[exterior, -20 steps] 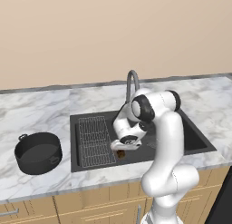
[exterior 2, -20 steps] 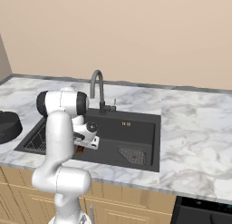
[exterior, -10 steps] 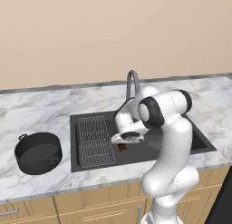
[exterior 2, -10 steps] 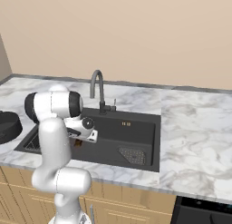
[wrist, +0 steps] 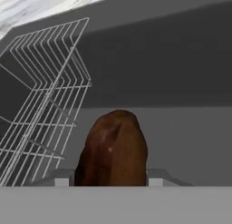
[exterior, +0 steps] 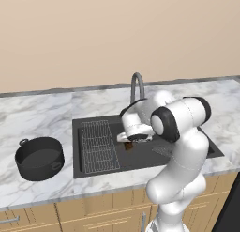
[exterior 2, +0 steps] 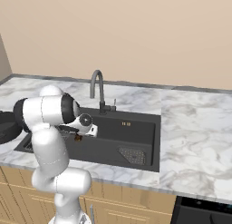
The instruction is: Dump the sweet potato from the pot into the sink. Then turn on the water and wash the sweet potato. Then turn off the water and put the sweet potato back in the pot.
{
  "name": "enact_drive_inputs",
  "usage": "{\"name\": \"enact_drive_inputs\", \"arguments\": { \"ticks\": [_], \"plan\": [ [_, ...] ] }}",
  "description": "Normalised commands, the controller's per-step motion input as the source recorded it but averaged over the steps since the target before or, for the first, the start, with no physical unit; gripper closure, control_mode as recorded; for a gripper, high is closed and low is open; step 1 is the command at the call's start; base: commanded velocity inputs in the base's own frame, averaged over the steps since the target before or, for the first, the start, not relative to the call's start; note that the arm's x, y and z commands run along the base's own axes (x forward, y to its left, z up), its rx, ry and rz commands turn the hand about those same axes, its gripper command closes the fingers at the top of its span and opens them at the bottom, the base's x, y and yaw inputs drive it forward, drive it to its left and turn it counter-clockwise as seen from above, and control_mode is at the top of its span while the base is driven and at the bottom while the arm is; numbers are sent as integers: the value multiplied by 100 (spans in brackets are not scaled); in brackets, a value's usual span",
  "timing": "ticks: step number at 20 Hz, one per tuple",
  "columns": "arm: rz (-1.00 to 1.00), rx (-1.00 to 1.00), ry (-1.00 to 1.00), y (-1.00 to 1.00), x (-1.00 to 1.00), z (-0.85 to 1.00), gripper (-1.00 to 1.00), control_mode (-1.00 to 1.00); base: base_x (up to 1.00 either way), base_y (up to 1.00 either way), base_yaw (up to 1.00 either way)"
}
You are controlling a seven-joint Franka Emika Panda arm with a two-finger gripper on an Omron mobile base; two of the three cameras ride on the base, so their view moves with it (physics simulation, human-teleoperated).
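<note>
My gripper [exterior: 129, 142] is shut on the sweet potato [exterior: 130, 145], a small reddish-brown lump held just above the floor of the dark sink [exterior: 146, 155], beside the wire rack [exterior: 97, 146]. In the hand view the sweet potato [wrist: 113, 150] sits upright between the two fingertips [wrist: 153, 182], with the rack [wrist: 41, 96] to its left. From the right, the sweet potato [exterior 2: 78, 137] hangs under the gripper [exterior 2: 78, 135] over the sink [exterior 2: 136, 137]. The black pot [exterior: 39, 157] stands with nothing in it on the counter left of the sink; its rim [exterior 2: 3, 126] shows at the left edge.
The grey gooseneck faucet [exterior: 136, 86] rises behind the sink, close to my wrist, with no water running. A drain strainer [exterior 2: 132, 155] lies in the sink's right part. Marble counter [exterior: 33, 118] surrounds the basin, and a beige wall stands behind it.
The gripper has risen a little with the sweet potato in it, lifting it off the sink floor. The arm's elbow has swung outward and lower.
</note>
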Motion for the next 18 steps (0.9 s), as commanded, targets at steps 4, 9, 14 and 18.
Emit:
{"name": "enact_drive_inputs", "arguments": {
  "ticks": [4,9,14,18],
  "plan": [
    [-3,0,-4,-7,0,56,100,-100,0,0,0],
    [-3,-2,-5,-9,-7,54,100,-100,0,0,0],
    [-4,-5,-4,-16,-9,55,100,-100,0,0,0],
    [-3,-5,-4,-11,-19,52,100,-100,0,0,0]
  ]
}}
